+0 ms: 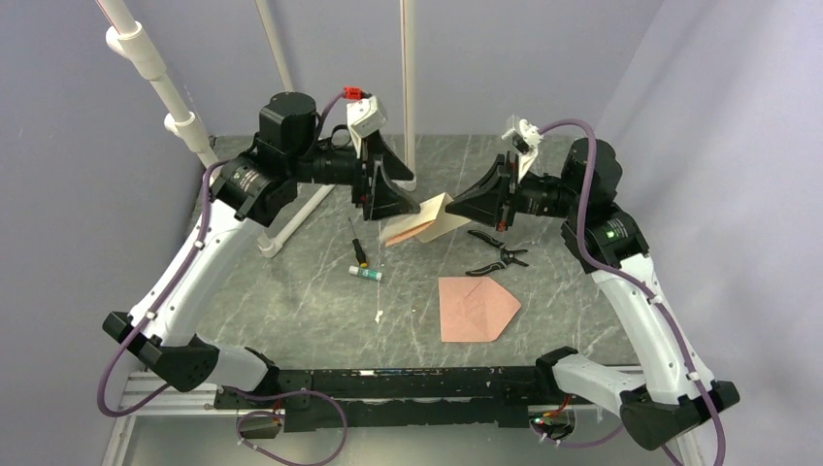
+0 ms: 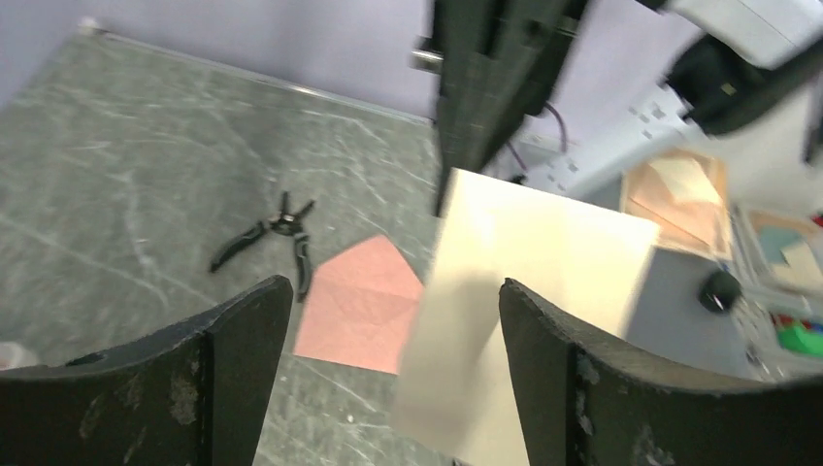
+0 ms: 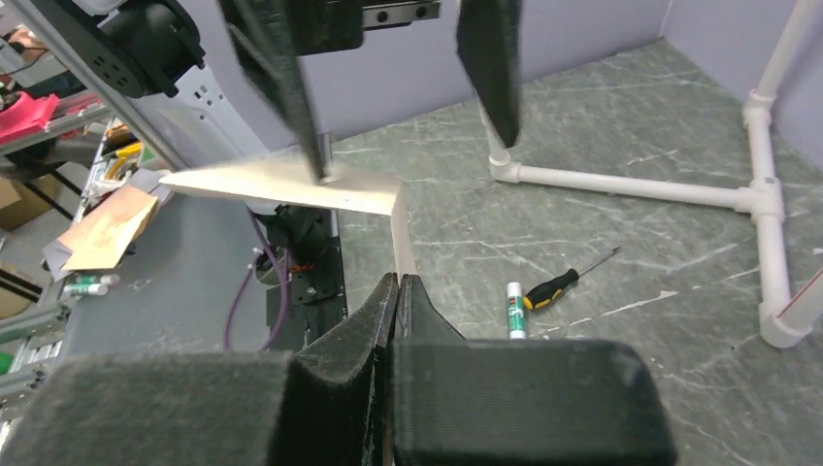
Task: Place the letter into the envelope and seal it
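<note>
Where the left pincer point(image 2: 393, 286) stands: raised over the middle of the table, jaws spread wide and gripping nothing. In the right wrist view one of its fingers touches the letter's upper face and the other is apart from it.
Letter point(image 1: 427, 218): in the air between the two pincers, well above the table. It is bent along a crease rather than flat, and its long axis runs roughly from one pincer to the other.
Right pincer point(image 3: 398, 286): jaws pressed together on the letter's right-hand edge, so it alone carries the sheet.
Envelope point(image 1: 476, 309): flat on the table, below the letter and toward the near right. Its long axis runs left to right and the flap is open with its point to the right, so the mouth probably faces the right arm.
Nearer arm: the right, both to the held edge and to the envelope.
Coming move, as a judgement: the letter must come down and nearer, then enter from the flap side.
Table point(image 1: 291, 301): grey, marbled, hard-looking. A screwdriver point(image 1: 357, 248) and a glue stick point(image 1: 366, 274) lie left of the envelope, and pliers point(image 1: 500, 250) lie just beyond it, under the right pincer's path.
Room: a white pipe frame point(image 1: 291, 218) stands at the far left, with lilac walls close around.
</note>
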Motion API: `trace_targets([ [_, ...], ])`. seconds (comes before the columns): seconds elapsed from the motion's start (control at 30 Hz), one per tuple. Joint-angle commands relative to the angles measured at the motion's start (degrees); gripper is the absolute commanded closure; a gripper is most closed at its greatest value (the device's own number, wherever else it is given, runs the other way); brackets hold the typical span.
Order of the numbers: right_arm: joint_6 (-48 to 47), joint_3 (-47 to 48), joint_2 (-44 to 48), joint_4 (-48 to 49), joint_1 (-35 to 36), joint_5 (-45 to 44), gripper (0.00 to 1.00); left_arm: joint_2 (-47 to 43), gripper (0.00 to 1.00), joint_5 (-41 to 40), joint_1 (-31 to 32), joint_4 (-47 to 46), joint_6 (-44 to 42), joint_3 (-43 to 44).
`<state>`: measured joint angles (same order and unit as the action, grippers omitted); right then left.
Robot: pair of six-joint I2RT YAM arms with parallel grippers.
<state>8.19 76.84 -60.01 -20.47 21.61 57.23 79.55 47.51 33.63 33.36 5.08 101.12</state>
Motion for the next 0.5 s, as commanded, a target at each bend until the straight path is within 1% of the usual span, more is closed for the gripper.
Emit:
trace_targets([
  [0.0, 0.68, 2.38, -1.97, 2.89, 0.19, 4.24, 1.0, -1.48, 0.17, 14.22, 0.15, 3.57, -4.08, 2.26],
  [0.17, 0.75, 2.5, -2.45, 3.71, 0.14, 4.98, 1.0, -0.23, 0.14, 14.43, -0.01, 2.79, -1.4, 1.61],
  [0.27, 2.45, 2.44, -2.41, 6.26, 0.19, 7.65, 1.0, 2.59, 0.17, 12.33, 0.04, 4.73, -0.44, 2.72],
  [0.33, 3.48, 2.29, -2.19, 7.71, 0.19, 8.94, 1.0, 4.83, 0.21, 10.33, 0.04, 6.99, -0.36, 4.35],
  [0.47, 5.64, 1.51, -1.12, 10.65, 0.24, 10.5, 1.0, 6.8, 0.28, 13.34, 0.06, 7.9, 0.06, 6.15],
])
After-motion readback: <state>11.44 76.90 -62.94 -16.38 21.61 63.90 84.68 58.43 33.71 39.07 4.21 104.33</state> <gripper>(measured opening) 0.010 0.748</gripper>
